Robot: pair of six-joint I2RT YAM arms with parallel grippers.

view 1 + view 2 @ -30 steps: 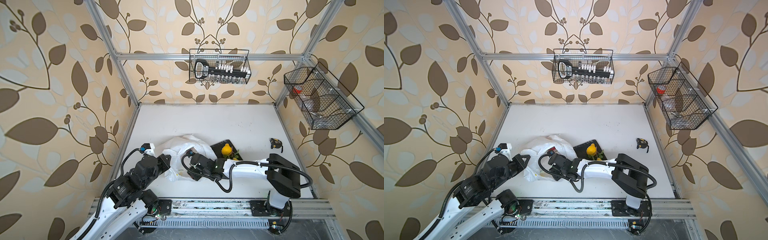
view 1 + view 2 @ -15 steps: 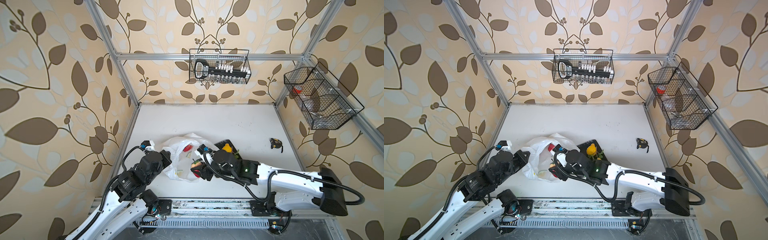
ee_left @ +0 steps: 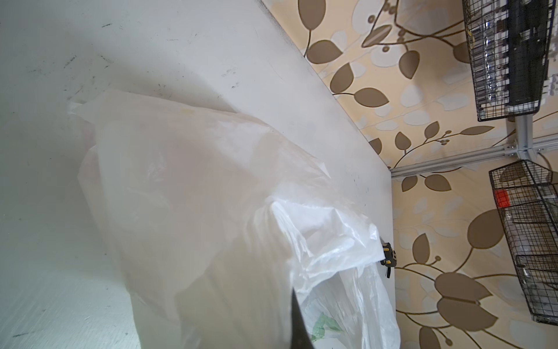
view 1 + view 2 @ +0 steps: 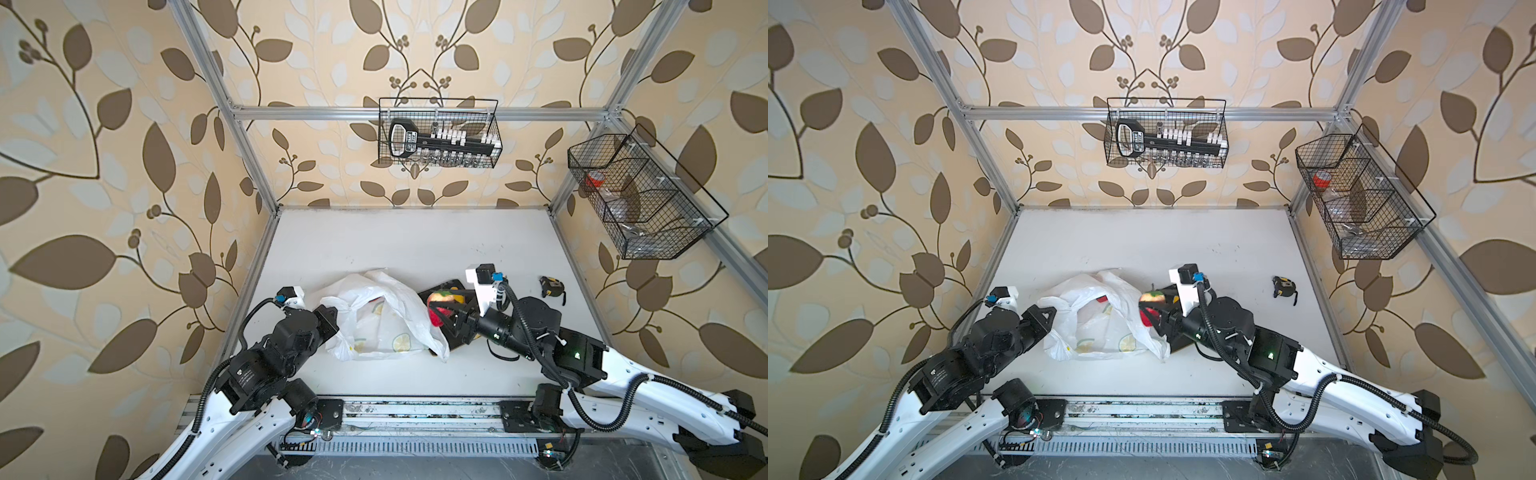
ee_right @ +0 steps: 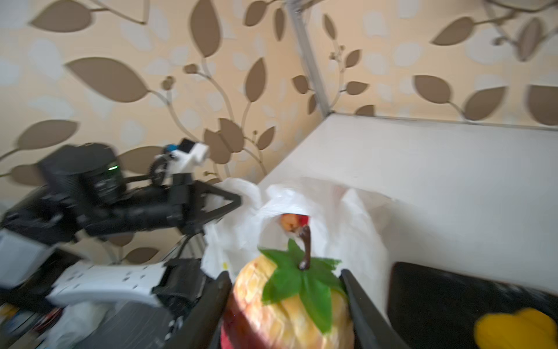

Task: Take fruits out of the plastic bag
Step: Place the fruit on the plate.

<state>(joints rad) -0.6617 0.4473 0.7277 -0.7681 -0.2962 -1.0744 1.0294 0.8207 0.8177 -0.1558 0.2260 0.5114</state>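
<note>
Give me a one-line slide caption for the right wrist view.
Right gripper holds a leafy red-yellow fruit in front of the plastic bag, another fruit showing in its mouth.

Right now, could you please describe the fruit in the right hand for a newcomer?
Find the white plastic bag on the table; beside it, by the black tray, the right hand grips a red-and-yellow fruit. Its green leaf and brown stem mark it out.

White plastic bag (image 4: 386, 322) on the bench (image 4: 415, 241), left claw (image 4: 331, 319) pinching its edge, right claw (image 4: 434, 316) gripping red-yellow fruit (image 4: 442, 299) over black tray (image 4: 457, 284), tape measure (image 4: 552, 286) well apart.
</note>
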